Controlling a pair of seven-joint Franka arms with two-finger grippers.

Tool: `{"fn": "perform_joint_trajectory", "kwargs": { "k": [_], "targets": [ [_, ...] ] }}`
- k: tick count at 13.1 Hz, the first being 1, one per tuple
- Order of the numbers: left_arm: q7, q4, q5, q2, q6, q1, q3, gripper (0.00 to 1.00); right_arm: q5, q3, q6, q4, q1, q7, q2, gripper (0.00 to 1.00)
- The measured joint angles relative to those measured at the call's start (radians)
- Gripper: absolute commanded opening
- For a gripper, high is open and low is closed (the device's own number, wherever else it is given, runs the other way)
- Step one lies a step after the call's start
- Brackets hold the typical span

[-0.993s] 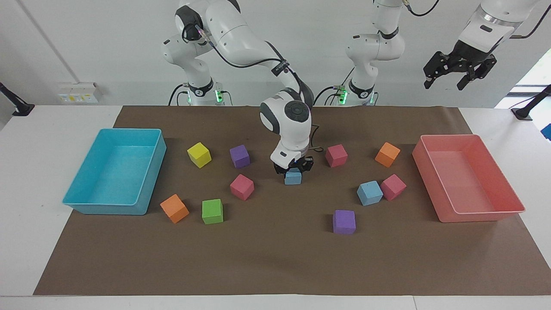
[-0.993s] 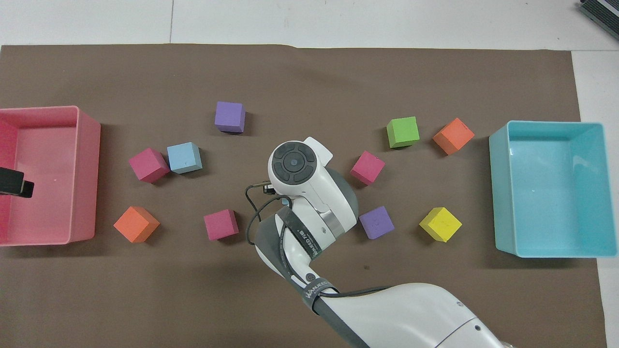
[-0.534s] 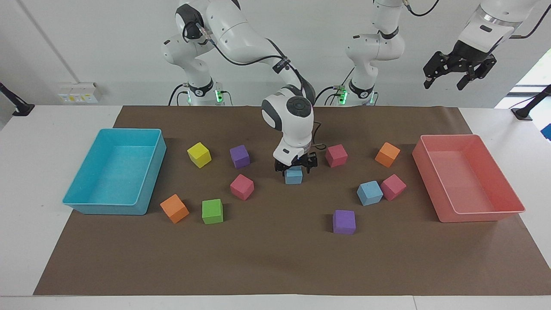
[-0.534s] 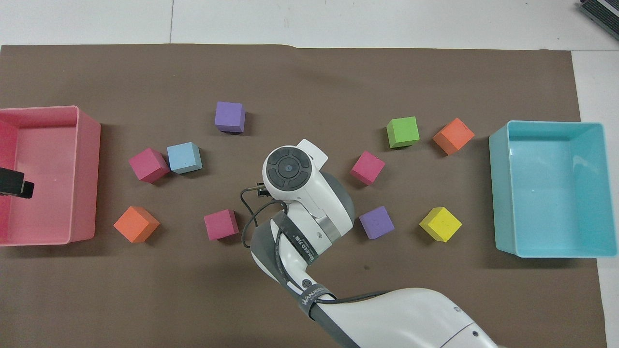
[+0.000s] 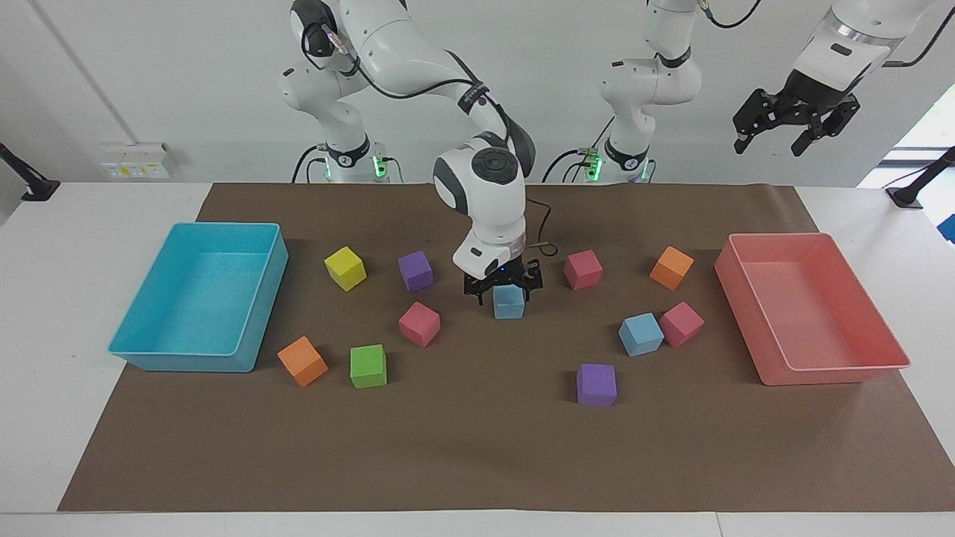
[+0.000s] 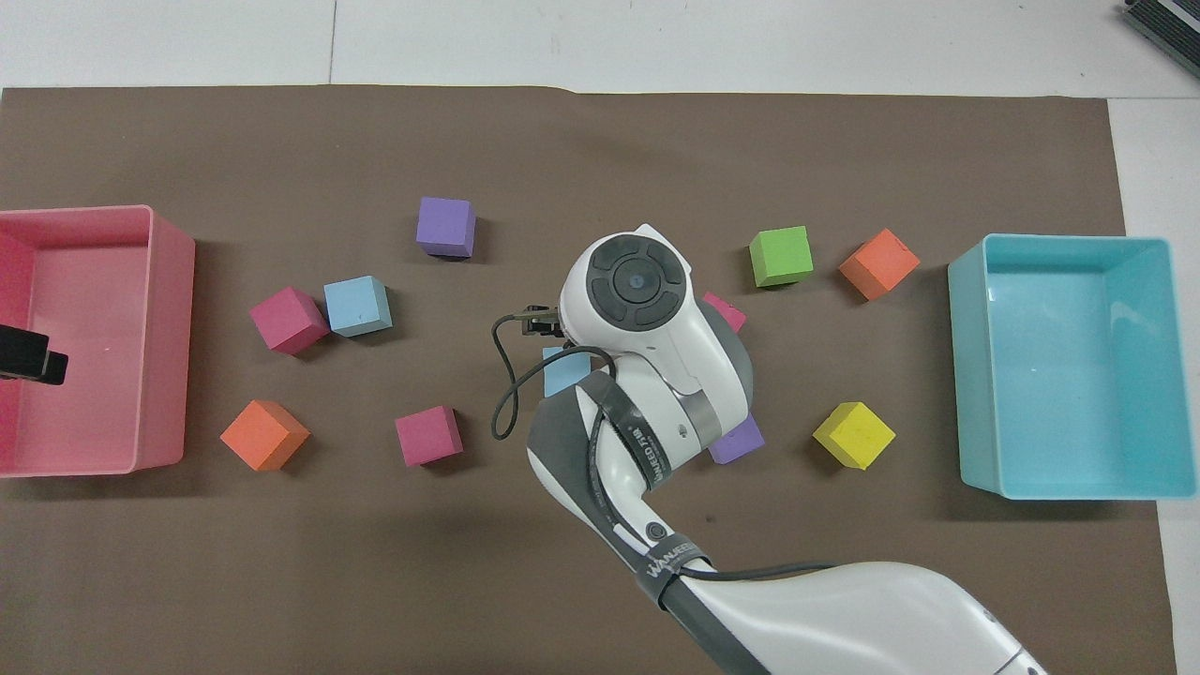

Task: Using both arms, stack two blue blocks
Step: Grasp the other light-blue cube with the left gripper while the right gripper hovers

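Note:
One blue block (image 5: 508,302) sits on the brown mat mid-table and partly shows in the overhead view (image 6: 565,370). My right gripper (image 5: 501,289) hangs well above it and off to its side, fingers spread wider than the block. The second blue block (image 5: 640,333) lies toward the left arm's end, touching a pink cube (image 5: 681,324); it also shows in the overhead view (image 6: 357,306). My left gripper (image 5: 794,133) waits high in the air, open and empty, over the pink tray (image 5: 888,350); only its tip (image 6: 28,354) shows from overhead.
Purple cubes (image 5: 596,384) (image 5: 415,270), pink cubes (image 5: 583,269) (image 5: 419,324), orange cubes (image 5: 671,267) (image 5: 302,361), a green cube (image 5: 368,366) and a yellow cube (image 5: 345,268) lie scattered on the mat. A turquoise tray (image 5: 254,328) stands at the right arm's end.
My right arm's wrist has risen and swung toward its own end of the table, and the gripper has come up off the blue block. The block has stayed put. The left arm has not moved.

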State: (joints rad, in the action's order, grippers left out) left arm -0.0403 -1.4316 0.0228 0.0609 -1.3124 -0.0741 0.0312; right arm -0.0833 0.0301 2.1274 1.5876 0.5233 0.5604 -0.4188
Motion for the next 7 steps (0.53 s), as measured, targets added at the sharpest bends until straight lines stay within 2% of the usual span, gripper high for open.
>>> {"fn": "perform_joint_trajectory", "kwargs": {
  "k": [3,6,7],
  "targets": [
    [0.041,-0.018,0.000,-0.002,-0.052,-0.015,-0.011,1.00,-0.102,0.000,-0.038,0.006,-0.068,-0.064,0.039,1.00],
    [0.118,-0.104,0.000,-0.011,-0.177,-0.067,-0.015,1.00,-0.202,0.000,-0.043,0.047,-0.135,-0.249,0.046,1.00],
    [0.146,-0.142,0.000,-0.016,-0.226,-0.086,-0.016,1.00,-0.228,0.001,-0.043,0.068,-0.157,-0.306,0.048,0.87]
  ]
}}
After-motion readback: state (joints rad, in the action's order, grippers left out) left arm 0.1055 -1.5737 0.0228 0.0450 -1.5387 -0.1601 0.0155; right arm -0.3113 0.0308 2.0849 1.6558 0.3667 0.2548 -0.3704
